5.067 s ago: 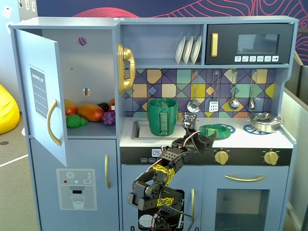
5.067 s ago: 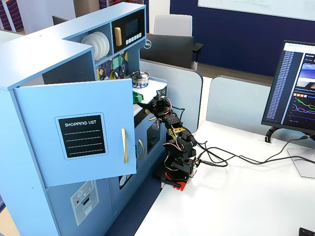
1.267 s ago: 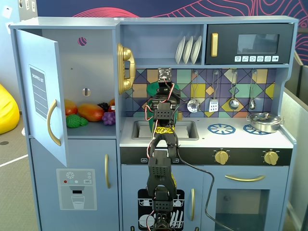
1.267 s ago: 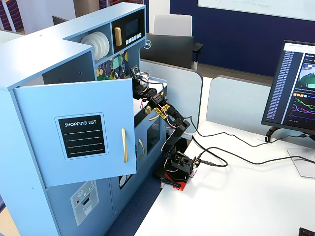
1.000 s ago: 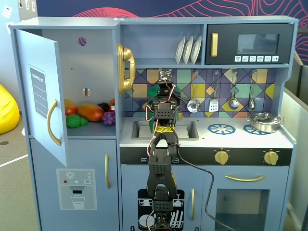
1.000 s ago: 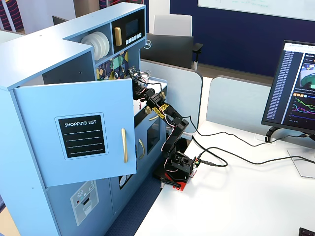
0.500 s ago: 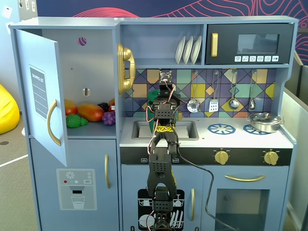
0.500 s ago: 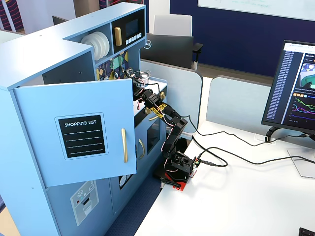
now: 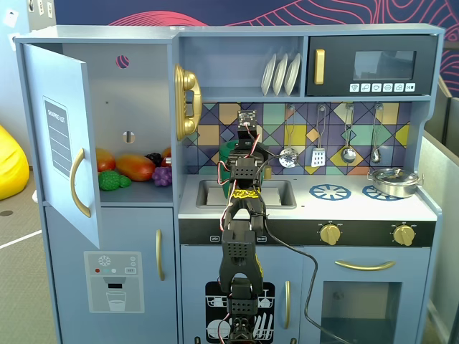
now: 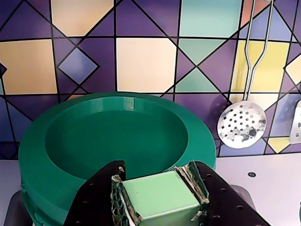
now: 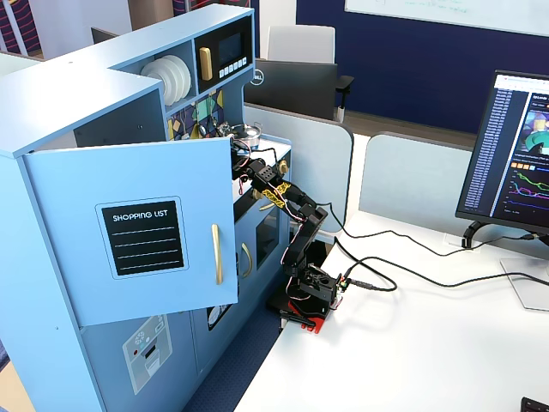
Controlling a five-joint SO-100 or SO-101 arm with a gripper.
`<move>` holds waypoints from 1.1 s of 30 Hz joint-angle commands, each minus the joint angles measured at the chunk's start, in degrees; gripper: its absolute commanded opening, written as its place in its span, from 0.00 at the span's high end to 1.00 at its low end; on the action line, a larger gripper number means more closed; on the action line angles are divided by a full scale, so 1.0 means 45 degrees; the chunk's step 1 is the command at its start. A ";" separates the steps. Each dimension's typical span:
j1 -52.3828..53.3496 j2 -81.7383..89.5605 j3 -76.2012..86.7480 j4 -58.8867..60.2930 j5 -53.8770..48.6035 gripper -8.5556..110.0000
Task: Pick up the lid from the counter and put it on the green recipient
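Toy play kitchen (image 9: 143,43), blue, set against a desk with a monitor (image 11: 519,146); patterned tile backsplash (image 10: 146,63).

Item: gripper (image 10: 157,181). Closed on the pale green square handle of the lid (image 10: 160,195), one finger on either side. The handle shows in the wrist view; the disc beneath it is in sight too.

Item: green recipient (image 10: 117,141). Stands in the sink area, mouth covered by the lid, directly beyond and below the held handle. The arm (image 9: 240,236) hides most of it in the front fixed view.

Item: slotted spoon (image 10: 242,125). Hangs on the backsplash, right of the pot in the wrist view.

Risk: the lid sits level over the mouth; a push on the rim could shift the pot.

Writing: "SHOPPING LIST" on the door panel (image 11: 141,239). Oven display digits are hidden behind the arm.
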 commanded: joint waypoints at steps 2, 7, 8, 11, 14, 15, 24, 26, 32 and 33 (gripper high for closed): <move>-0.0313 0.0527 -0.0137 -0.0215 -0.0020 0.93; -0.0313 0.0605 -0.0449 0.0117 -0.0117 0.93; -0.0313 0.0664 -0.0508 0.0215 -0.0117 0.93; -0.0313 0.0840 -0.0547 0.0391 -0.0137 0.93; -0.0293 0.0996 -0.0527 0.0586 -0.0215 0.93; -0.0293 0.1055 -0.0527 0.0625 -0.0215 0.93; -0.0254 0.1289 -0.0391 0.0859 -0.0391 0.92; -0.0195 0.1309 -0.0371 0.0820 -0.0137 0.82; 0.0000 0.1191 -0.0449 -0.0156 0.0352 0.62; 0.0000 0.1094 -0.0645 -0.0371 0.0352 0.62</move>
